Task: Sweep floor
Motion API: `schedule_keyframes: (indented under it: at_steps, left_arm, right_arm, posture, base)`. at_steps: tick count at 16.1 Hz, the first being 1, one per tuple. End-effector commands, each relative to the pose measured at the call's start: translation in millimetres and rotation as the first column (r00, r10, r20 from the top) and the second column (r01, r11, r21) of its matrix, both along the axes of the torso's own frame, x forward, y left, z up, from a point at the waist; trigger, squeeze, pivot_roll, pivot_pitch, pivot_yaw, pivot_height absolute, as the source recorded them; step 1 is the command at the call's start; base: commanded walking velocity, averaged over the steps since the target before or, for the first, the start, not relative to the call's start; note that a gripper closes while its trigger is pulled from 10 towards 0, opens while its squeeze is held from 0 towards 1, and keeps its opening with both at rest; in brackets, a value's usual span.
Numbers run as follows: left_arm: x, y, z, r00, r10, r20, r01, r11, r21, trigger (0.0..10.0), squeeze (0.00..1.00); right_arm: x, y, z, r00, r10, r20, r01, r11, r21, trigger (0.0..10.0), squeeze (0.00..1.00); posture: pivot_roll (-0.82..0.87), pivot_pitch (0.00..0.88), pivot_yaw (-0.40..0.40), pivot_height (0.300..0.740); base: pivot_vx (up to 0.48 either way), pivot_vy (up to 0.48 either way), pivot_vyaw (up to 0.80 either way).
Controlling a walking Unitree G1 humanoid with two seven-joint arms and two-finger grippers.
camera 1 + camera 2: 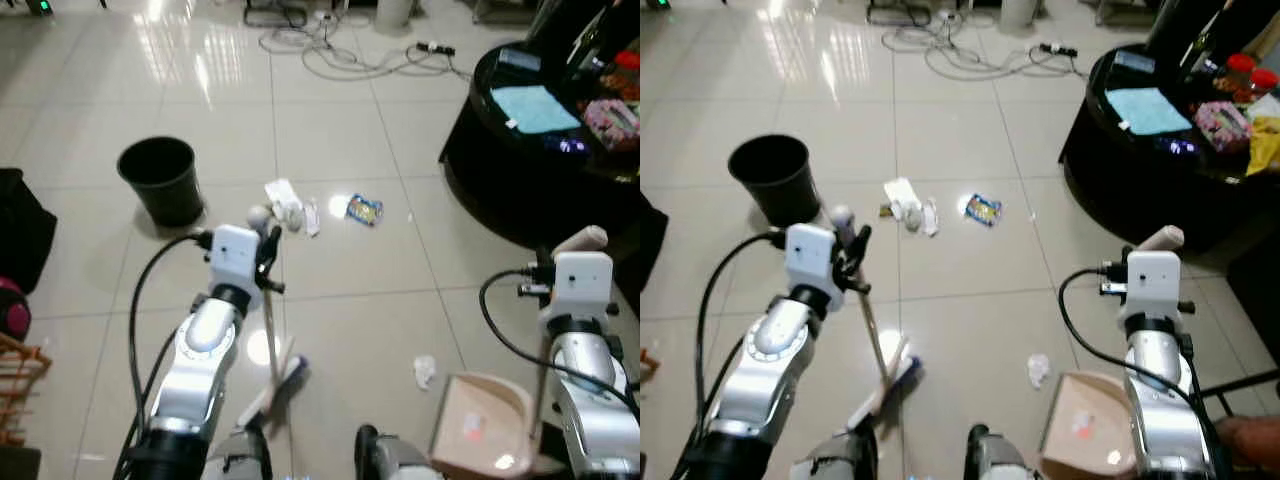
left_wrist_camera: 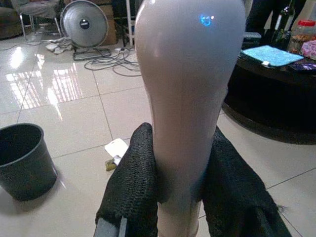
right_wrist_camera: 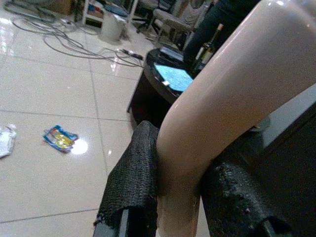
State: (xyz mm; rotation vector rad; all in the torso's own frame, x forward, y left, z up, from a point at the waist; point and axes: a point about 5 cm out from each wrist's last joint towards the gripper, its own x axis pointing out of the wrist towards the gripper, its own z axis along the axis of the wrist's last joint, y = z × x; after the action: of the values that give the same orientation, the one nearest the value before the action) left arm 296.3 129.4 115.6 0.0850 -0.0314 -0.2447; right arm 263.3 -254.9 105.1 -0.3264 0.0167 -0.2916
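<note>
Our left gripper (image 2: 180, 187) clamps the pale broom handle (image 1: 268, 318), its brush (image 1: 285, 378) on the tiles below; our right gripper (image 3: 180, 192) grips the dustpan (image 1: 478, 425) handle. Ahead of the left gripper lie crumpled paper (image 1: 290, 208), a wrapper (image 1: 364, 209) and a black bin (image 1: 162, 178)

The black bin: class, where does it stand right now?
The black bin stands upright on the tiled floor, ahead on the robot's left, left of the crumpled white litter.
</note>
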Motion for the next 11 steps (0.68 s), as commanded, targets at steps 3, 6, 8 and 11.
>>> schedule_keyframes:
  at_steps: [3,6,8,11]
  left_arm:
    - [3.9,-10.4,11,0.998,-0.038,0.059,0.037,0.999,0.004,10.0,0.00]
    - [5.0,-9.2,17,0.996,-0.033,0.085,0.033,0.999,-0.003,10.0,0.00]
    - [4.9,-5.6,19,0.995,-0.020,0.099,0.020,1.000,-0.001,10.0,0.00]
    - [4.1,0.2,19,0.995,0.001,0.100,0.000,1.000,-0.009,10.0,0.00]
  right_arm:
    - [4.5,-22.5,-2,0.997,-0.071,0.028,0.074,0.991,-0.109,10.0,0.00]
    - [12.4,-24.3,-6,0.995,-0.073,0.075,0.077,0.996,-0.046,10.0,0.00]
    - [17.4,-18.0,-10,0.994,-0.040,0.102,0.042,0.999,-0.018,10.0,0.00]
    - [25.7,4.9,-23,0.996,0.011,0.094,-0.013,1.000,0.024,10.0,0.00]
  posture:
    - [0.05,0.165,-0.004,0.740]
    - [0.08,0.187,0.004,0.740]
    - [0.09,0.196,0.011,0.740]
    - [0.10,0.207,0.023,0.740]
  base:
    - [0.000,0.000,0.00]
    - [0.000,0.000,0.00]
    - [0.000,0.000,0.00]
    - [0.000,0.000,0.00]
